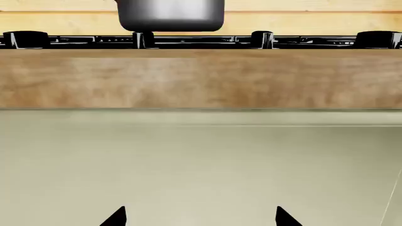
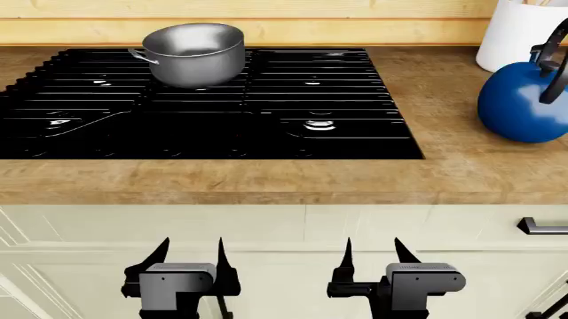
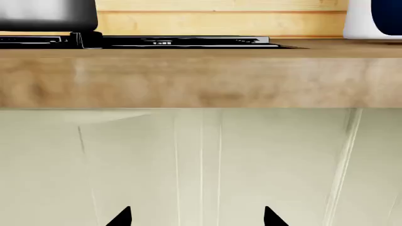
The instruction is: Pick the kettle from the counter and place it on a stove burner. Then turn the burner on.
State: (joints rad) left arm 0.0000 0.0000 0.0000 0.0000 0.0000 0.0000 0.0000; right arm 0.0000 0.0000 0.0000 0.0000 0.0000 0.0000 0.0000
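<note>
The kettle (image 2: 525, 101) sits on the counter (image 2: 443, 100) at the far right, well clear of the stove and just in front of a white jar (image 2: 519, 33) by the back wall. Part of its body and handle is cut off by the right edge of the head view. It stands upright, and its black handle (image 2: 552, 56) arches up over the blue body, so its long axis runs vertically.

Both grippers hang low in front of the cream cabinet doors (image 2: 266, 229), below the counter's front edge. The left gripper (image 2: 191, 256) and the right gripper (image 2: 371, 256) each show their finger tips spread apart with nothing between them. The two wrist views agree, showing only dark finger tips set wide against the cabinet face.

From the right gripper the kettle lies up, farther back and to the right. The left gripper is much farther from it. The right arm is therefore probably the better one for the reach. It would need to rise above the counter edge before moving right toward the handle.

On the stove, a grey pot (image 2: 191, 53) occupies the back middle area. The near right burner (image 2: 320, 125) is uncovered and is the open burner closest to the kettle, so it seems a sensible target.

No brand, label or readable writing shows on the kettle, pot, jar or stove.
</note>
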